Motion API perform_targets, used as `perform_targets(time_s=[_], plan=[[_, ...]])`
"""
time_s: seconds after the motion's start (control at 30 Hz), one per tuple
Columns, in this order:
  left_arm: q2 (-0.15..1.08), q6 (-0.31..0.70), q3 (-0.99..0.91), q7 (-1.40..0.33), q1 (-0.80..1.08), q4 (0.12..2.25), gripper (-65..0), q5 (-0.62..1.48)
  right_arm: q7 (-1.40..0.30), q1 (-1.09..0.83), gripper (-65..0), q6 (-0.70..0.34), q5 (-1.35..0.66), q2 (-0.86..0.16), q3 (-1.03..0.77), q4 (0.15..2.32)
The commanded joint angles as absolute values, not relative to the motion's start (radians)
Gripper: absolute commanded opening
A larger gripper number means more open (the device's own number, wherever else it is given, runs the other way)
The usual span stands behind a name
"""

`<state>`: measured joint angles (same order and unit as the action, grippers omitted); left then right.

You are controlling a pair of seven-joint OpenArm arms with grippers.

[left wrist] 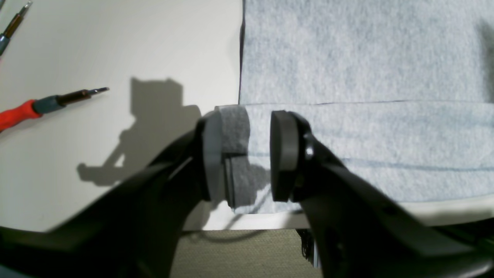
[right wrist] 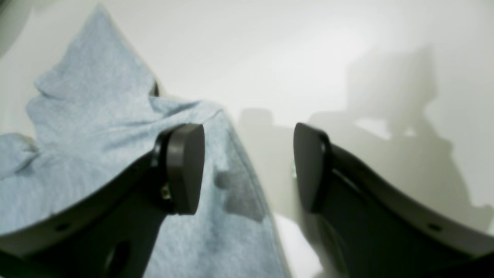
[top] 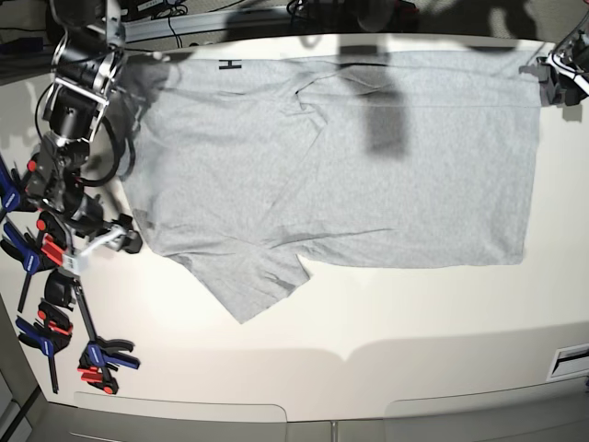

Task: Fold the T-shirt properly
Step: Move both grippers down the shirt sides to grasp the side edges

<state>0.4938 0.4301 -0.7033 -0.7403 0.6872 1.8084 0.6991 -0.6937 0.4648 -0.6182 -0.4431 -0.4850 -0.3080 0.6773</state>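
Left wrist: left tool (left wrist: 247, 154) spread over T-shirt (left wrist: 366, 77) corner | screwdriver (left wrist: 46, 105) nearby | right tool (right wrist: 249, 166) spread

Lettering on the T-shirt
A black "H" shows on the T-shirt (top: 331, 157) near its top edge; no other text is legible.

A wide off-white desk (top: 386, 313) fills the base view, brightly lit from above so that hard shadows fall on it. Red-and-blue clamps (top: 55, 322) sit along one edge, red-handled screwdrivers (left wrist: 46, 105) lie on its surface, and dark cables (top: 184, 14) cross the far side.
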Motion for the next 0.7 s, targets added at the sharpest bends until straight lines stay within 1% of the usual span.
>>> perform_targets(time_s=[0.0, 0.1, 0.23, 0.47, 0.5, 0.53, 0.57, 0.67], plan=[[0.510, 0.433, -0.714, -0.724, 0.693, 1.823, -45.5, 0.707, -0.659, 0.513, -30.7, -0.631, -0.452, -0.500, -0.281, 0.657], [0.510, 0.433, -0.714, -0.725, 0.693, 1.823, -45.5, 0.707, -0.632, 0.544, -30.7, -0.631, -0.444, -0.486, -0.194, 0.590], [0.510, 0.433, -0.714, -0.725, 0.693, 1.823, -45.5, 0.707, -0.636, 0.546, -30.7, -0.628, -0.444, -0.462, -0.125, 0.585], [0.511, 0.433, -0.714, -0.725, 0.679, 1.823, -45.5, 0.707, -0.633, 0.546, -31.7, -0.628, -0.448, -0.414, -0.116, 0.585], [0.511, 0.433, -0.714, -0.724, 0.672, 1.823, -45.5, 0.707, -0.632, 0.546, -33.3, -0.628, -0.448, -0.410, -0.116, 0.585], [0.510, 0.433, -0.714, -0.725, 0.661, 1.823, -45.5, 0.707, -0.632, 0.546, -36.3, -0.628, -0.448, -0.406, -0.116, 0.585], [0.511, 0.433, -0.714, -0.725, 0.649, 1.823, -45.5, 0.707, -0.632, 0.546, -41.0, -0.628, -0.448, -0.401, -0.116, 0.585], [0.511, 0.433, -0.714, -0.724, 0.596, 1.820, -45.5, 0.707, -0.631, 0.546, -60.9, -0.628, -0.448, -0.393, -0.118, 0.585]])
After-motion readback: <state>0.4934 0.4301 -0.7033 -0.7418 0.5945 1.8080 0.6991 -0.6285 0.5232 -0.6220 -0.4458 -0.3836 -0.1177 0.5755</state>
